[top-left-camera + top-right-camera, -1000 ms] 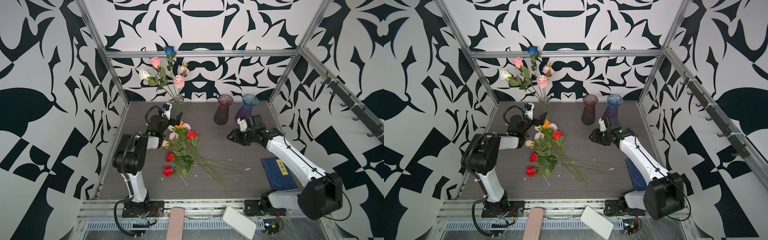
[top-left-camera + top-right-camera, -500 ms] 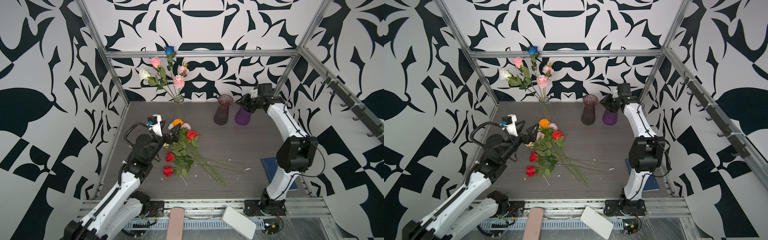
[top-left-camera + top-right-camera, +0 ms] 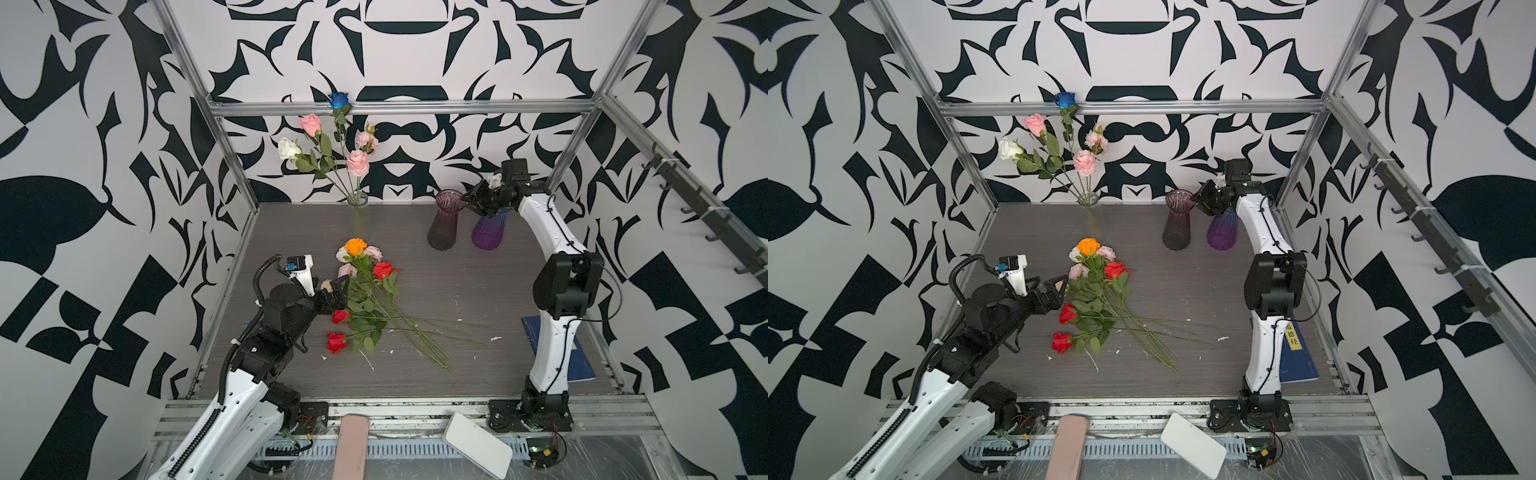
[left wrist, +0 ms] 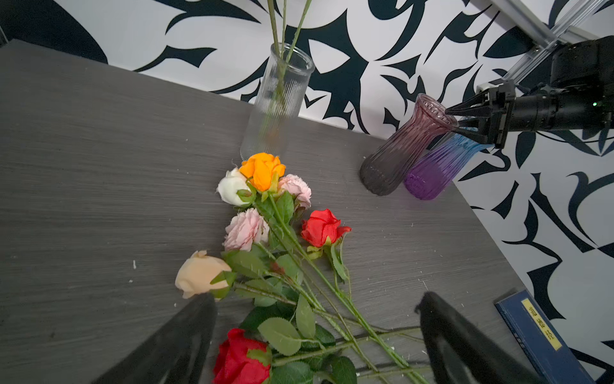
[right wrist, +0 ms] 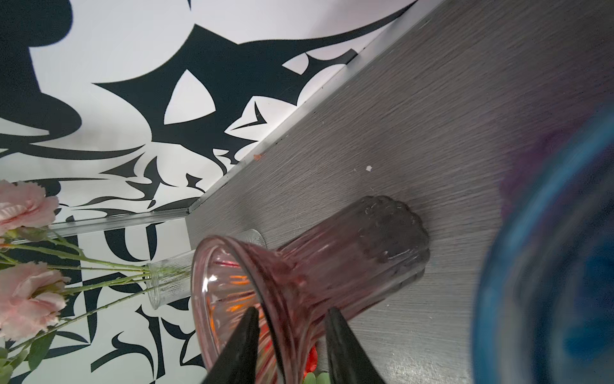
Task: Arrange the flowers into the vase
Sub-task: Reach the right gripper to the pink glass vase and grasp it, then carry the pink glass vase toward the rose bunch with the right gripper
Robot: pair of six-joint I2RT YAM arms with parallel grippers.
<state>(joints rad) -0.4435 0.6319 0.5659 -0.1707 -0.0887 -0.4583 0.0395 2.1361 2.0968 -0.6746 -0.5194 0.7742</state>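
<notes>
The left pincer (image 4: 317,301) is held well up with its jaws spread wide and nothing in them. It is poised above the left edge of the flowers (image 3: 365,299), which lie in a loose heap on the worktop (image 3: 478,291), 8 heads by my count. The peach rose (image 4: 199,274) is right beside 1 jaw. These stems look light and springy, with soft cloth heads and leaves that will likely snag their neighbours. The safest hold is probably the bare green stem below the leaves, 1 stem at a time, never the bloom. The right pincer (image 5: 290,309) sits at the back with its jaws part-way apart, astride the rim of the pink vase (image 3: 444,226), 1 jaw inside the mouth and 1 outside. Whether they actually pinch the glass I cannot tell. That glass is likely hard, slick and breakable, so it should need a gentle squeeze. Just beside it stands a purple vase (image 3: 488,228). Further along the back wall, the clear vase (image 3: 356,199) already holds 5 upright stems. A blue book (image 3: 582,365) lies at the near right edge.
</notes>
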